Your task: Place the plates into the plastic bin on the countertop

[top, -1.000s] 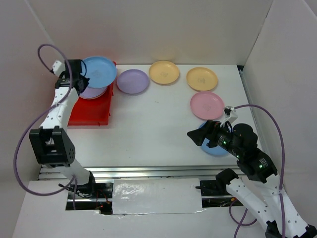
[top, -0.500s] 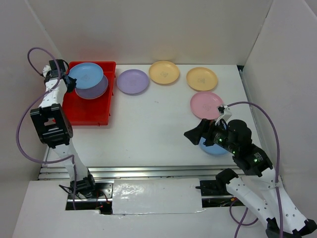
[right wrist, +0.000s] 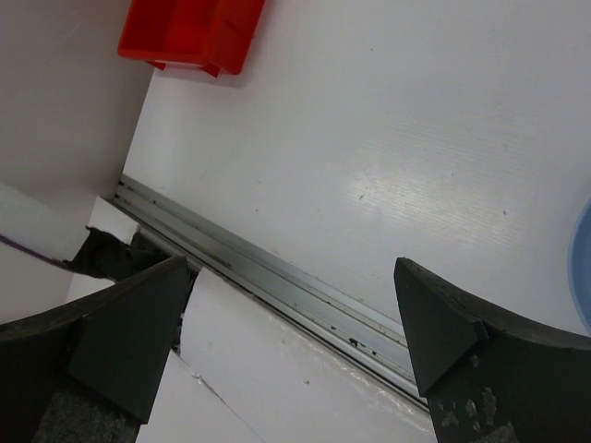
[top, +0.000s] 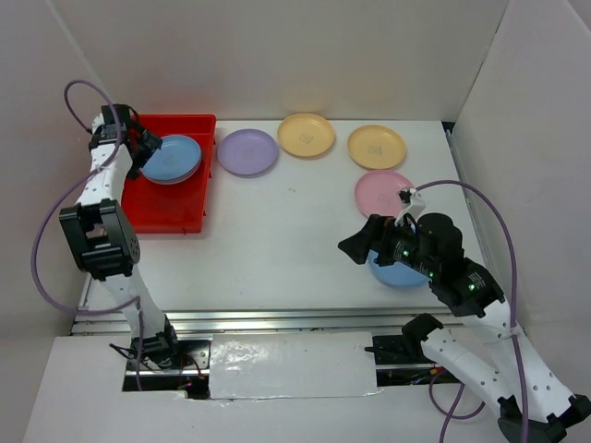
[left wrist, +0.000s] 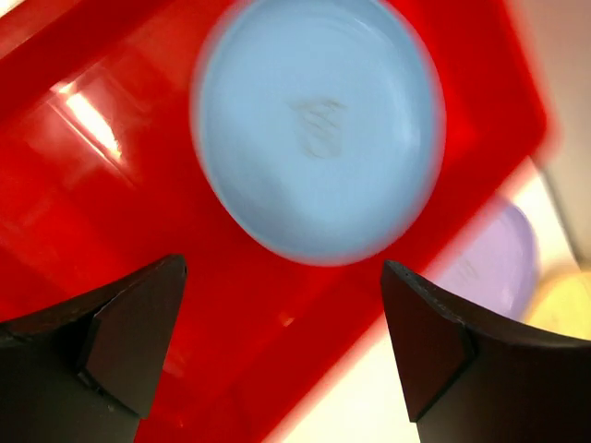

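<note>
A blue plate (top: 174, 157) (left wrist: 319, 129) lies flat in the red plastic bin (top: 166, 209) (left wrist: 102, 240), on top of a lilac plate whose rim (top: 186, 176) just shows. My left gripper (top: 145, 149) (left wrist: 282, 341) hovers open over the bin's back left, holding nothing. On the countertop lie a purple plate (top: 247, 151) (left wrist: 499, 249), two yellow plates (top: 307, 135) (top: 377, 147), a pink plate (top: 383, 193) and a blue plate (top: 397, 273) (right wrist: 584, 277) partly under my right arm. My right gripper (top: 355, 246) (right wrist: 291, 341) is open and empty, pointing left above the countertop.
White walls enclose the countertop at the back and on both sides. A metal rail (top: 277, 318) (right wrist: 277, 281) runs along the near edge. The left arm's purple cable (top: 74, 92) loops beside the left wall.
My left gripper has opened and let go of the blue plate, which now rests in the bin. My right gripper has drifted slightly left, still open.
</note>
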`<state>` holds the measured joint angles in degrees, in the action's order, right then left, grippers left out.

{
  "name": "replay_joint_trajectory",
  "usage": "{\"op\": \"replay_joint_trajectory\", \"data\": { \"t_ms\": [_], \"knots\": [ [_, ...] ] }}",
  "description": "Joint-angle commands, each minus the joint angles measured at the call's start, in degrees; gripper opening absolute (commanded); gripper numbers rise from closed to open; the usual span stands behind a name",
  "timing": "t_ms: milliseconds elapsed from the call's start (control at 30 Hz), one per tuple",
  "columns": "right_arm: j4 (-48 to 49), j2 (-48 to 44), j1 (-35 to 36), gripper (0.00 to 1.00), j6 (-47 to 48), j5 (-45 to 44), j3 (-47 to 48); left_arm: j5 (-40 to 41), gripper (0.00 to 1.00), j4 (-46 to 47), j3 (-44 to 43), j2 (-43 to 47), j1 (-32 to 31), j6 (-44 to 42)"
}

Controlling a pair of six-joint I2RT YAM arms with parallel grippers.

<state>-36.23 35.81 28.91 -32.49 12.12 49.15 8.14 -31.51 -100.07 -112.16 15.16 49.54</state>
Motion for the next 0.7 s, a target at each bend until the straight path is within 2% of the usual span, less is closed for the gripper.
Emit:
{"op": "replay_joint_trajectory", "data": {
  "t_ms": [0, 67, 100, 167, 200, 233, 267, 300, 333, 367, 500, 533, 667],
  "knots": [
    [2.0, -0.7, 0.5, 1.00, 0.1, -4.0, 3.2, 5.8, 0.99, 0.6, 2.3, 15.2, -11.1, -3.2],
    [0.8, -0.9, 0.4, 1.00, -1.2, -7.0, 4.9, 7.6, 0.99, 2.3, 5.0, 20.5, -19.2, -6.4],
    [0.0, -1.0, 0.4, 1.00, -2.0, -8.8, 5.6, 8.2, 0.99, 2.3, 7.1, 21.4, -27.7, -7.1],
    [-3.1, -1.9, 0.4, 1.00, -4.2, -16.3, 8.4, 7.9, 0.99, 5.7, 10.6, 22.6, -36.3, -7.2],
    [-4.5, -2.1, 0.4, 1.00, -5.0, -18.9, 9.4, 7.1, 0.99, 7.8, 14.8, 22.4, -43.6, -6.5],
    [-7.2, -2.9, 0.4, 1.00, -6.5, -24.6, 11.5, 5.8, 0.99, 10.6, 16.7, 20.9, -46.9, -5.5],
    [-8.6, -3.5, 0.4, 1.00, -7.1, -26.8, 12.5, 4.8, 0.99, 12.5, 17.4, 19.4, -50.3, -4.9],
    [-9.6, -4.1, 0.4, 1.00, -7.3, -28.5, 13.3, 5.6, 0.99, 13.8, 16.9, 17.4, -56.4, -3.6],
    [-11.8, -5.1, 0.4, 1.00, -7.3, -31.2, 15.2, 5.8, 0.99, 14.9, 15.9, 13.1, -59.3, -3.7],
    [-13.2, -5.6, 0.4, 1.00, -7.2, -32.1, 16.1, 6.4, 0.99, 14.8, 11.9, 10.6, -64.7, -3.7],
    [-17.5, -7.0, 0.4, 1.00, -5.4, -32.5, 19.1, 7.2, 0.99, 15.0, 2.0, -1.5, -72.6, -4.1],
    [-18.1, -7.7, 0.4, 1.00, -4.9, -32.1, 19.4, 6.4, 0.99, 15.6, 0.2, -5.8, -73.3, -3.8],
    [-19.2, -8.7, 0.4, 1.00, -4.0, -29.7, 19.1, 7.7, 0.99, 14.7, -6.0, -14.0, -75.6, -1.5]
  ]
}}
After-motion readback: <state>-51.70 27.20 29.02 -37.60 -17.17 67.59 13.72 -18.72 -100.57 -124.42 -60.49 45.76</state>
